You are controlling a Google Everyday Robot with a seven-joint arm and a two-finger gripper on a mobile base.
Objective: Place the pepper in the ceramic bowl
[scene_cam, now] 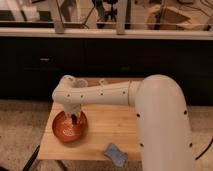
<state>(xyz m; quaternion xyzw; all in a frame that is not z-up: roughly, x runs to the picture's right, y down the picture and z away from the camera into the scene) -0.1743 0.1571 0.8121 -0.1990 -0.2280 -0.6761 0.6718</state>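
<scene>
Nearest, a small blue pad (pixel 116 153) lies by the wooden table's (pixel 107 125) front edge. Farther back on the left sits the ceramic bowl (pixel 62 131). The gripper (pixel 75 119) hangs low inside it, and I cannot tell whether it is open, shut or holding anything.

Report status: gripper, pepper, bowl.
Gripper down over the bowl. Pepper not visible. Blue pad lies apart on the table, not in the way.

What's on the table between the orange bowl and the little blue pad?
Nothing, just bare wooden table in the camera view, from the ceramic bowl to the blue pad. The gripper hangs over the bowl.
</scene>
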